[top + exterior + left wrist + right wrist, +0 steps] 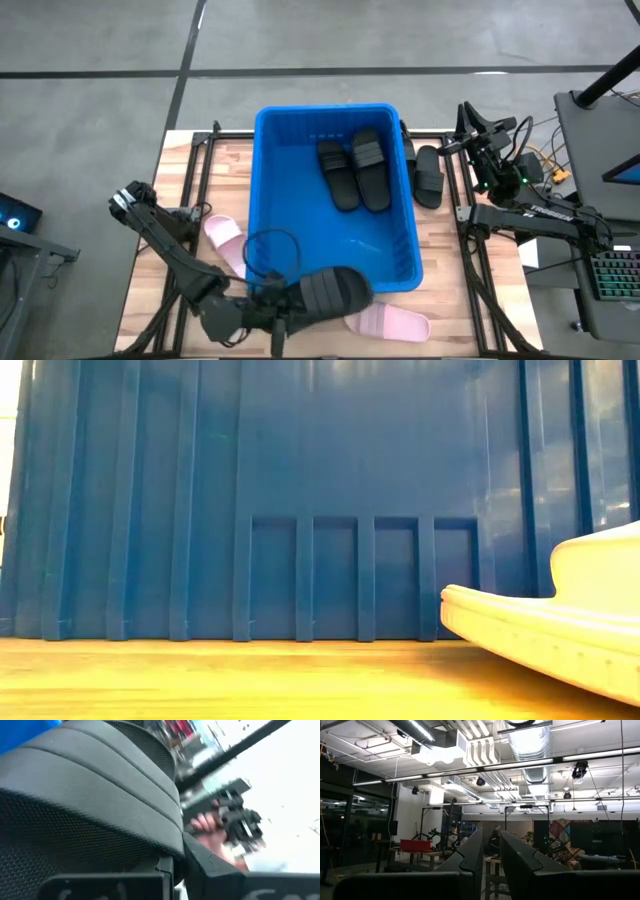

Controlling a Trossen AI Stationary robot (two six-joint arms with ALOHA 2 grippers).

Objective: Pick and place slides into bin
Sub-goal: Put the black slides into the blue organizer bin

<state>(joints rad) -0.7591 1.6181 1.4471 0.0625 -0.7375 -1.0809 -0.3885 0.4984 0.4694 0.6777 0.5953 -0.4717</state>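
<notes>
Count: 7 slides, 1 bin (268, 180).

Black slides, 5:
- 2 inside the bin, side by side at its far end: (337, 172) and (370, 168)
- 2 on the table just outside the bin's right wall (428, 175)
- 1 in the left gripper (290, 312), over the bin's near rim (335, 292)

Pink slides (226, 240), 2:
- 1 on the table left of the bin
- 1 on the table at the bin's near right corner (388, 322)

Arms: 2, one gripper each. The right gripper (466, 112) sits right of the bin.
</notes>
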